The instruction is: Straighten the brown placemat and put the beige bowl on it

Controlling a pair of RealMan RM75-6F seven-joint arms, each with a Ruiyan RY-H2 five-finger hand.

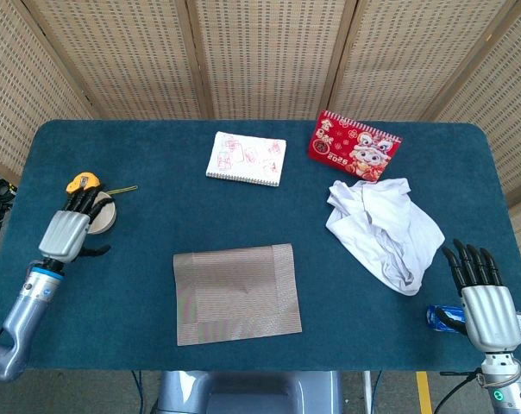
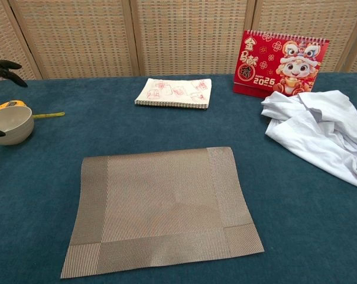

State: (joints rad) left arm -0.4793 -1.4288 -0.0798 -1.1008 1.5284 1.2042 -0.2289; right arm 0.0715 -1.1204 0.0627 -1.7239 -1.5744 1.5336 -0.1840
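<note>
Head view. Your left hand (image 1: 65,231) hovered at the 9 o'clock edge of the table (image 1: 157,155), fingers spread and holding nothing. Its fingertips lay over the bowl (image 1: 102,216), which stood on the table just at 1 o'clock of the hand; whether they touched the rim could not be told. A yellow tape measure (image 1: 81,182) sat just at 11 o'clock of the bowl, its tape running out toward 3 o'clock. The placemat (image 1: 236,292) lay flat near the 6 o'clock edge, slightly skewed to the table edge, well apart from the bowl. Your right hand (image 1: 485,297) hovered at the 4 o'clock corner, fingers extended and apart, empty, with a blue object (image 1: 440,318) just at its 9 o'clock side. The white cloth (image 1: 386,230) lay crumpled at 3 o'clock of the placemat. The notebook (image 1: 247,158) and the calendar (image 1: 354,146) stood toward 12 o'clock.

Chest view. You saw only the dark fingertips (image 2: 3,70) of the left hand, raised above the bowl (image 2: 10,124) at the 9 o'clock border. The bowl stood upright. The placemat (image 2: 159,208) filled the centre, nothing upon it. The notebook (image 2: 175,93) lay at 12 o'clock, the calendar (image 2: 284,63) at 1 o'clock and the cloth (image 2: 321,133) at 3 o'clock.
</note>
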